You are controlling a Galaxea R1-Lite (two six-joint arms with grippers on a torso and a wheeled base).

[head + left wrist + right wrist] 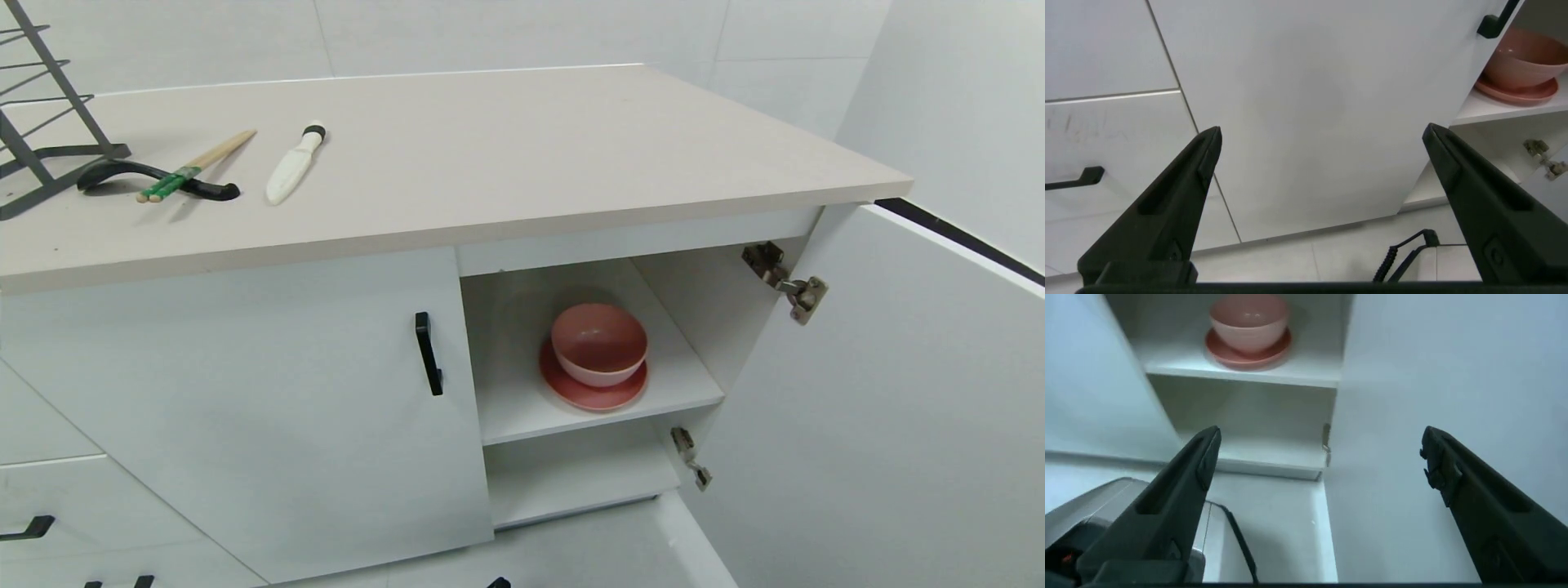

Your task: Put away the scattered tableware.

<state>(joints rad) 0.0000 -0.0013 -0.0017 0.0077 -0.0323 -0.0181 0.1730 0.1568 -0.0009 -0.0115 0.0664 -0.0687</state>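
Observation:
A pink bowl (598,341) sits on a pink plate (593,390) on the upper shelf (522,408) of the open cabinet. The bowl (1527,55) and plate (1519,91) also appear in the left wrist view, and the bowl (1249,320) on the plate (1247,356) in the right wrist view. On the countertop (457,155) lie a white knife (294,166), a pair of green-tipped chopsticks (194,167) and a black ladle (155,176). My left gripper (1323,139) hangs open before the closed cabinet door. My right gripper (1319,441) stands open, low in front of the open compartment.
The right cabinet door (890,392) stands swung wide open. The left door (245,408) with a black handle (429,353) is closed. A dark wire dish rack (41,114) stands at the counter's far left. Drawers with black handles (28,527) are at lower left.

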